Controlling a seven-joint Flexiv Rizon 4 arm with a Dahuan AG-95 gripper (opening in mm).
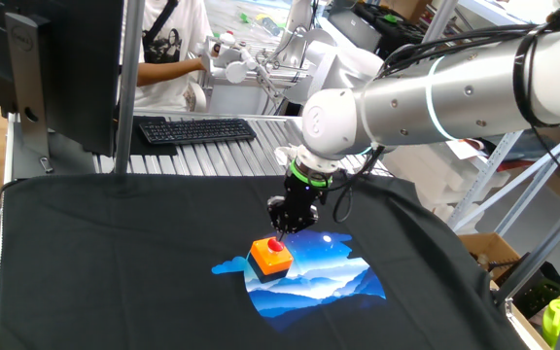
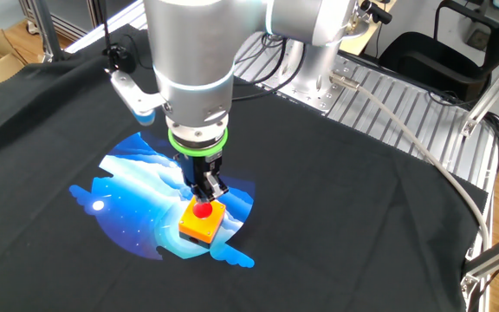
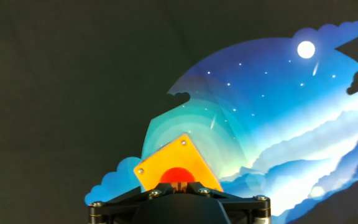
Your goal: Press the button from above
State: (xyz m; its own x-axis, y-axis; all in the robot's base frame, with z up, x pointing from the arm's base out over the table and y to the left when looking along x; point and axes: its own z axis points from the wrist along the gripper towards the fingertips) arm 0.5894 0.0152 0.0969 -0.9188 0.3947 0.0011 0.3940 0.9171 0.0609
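Note:
The button (image 1: 277, 247) is a red dome on an orange box base (image 1: 265, 262). It stands on a blue night-sky picture (image 1: 309, 277) on the black cloth. My gripper (image 1: 280, 232) points straight down over the dome, its tips at or just above the top of it. The other fixed view shows the same: the gripper (image 2: 204, 196) right over the button (image 2: 202, 209). In the hand view the fingertips (image 3: 179, 184) are pressed together with no gap, in front of the red dome (image 3: 176, 174) and the orange base (image 3: 166, 160). The gripper holds nothing.
The black cloth (image 1: 115, 253) covers the table. A keyboard (image 1: 194, 129), a monitor (image 1: 56, 68) and a person (image 1: 168, 49) are at the back. A cardboard box (image 1: 484, 253) stands off the right edge. A cable (image 2: 405, 130) runs over the bare metal beside the cloth.

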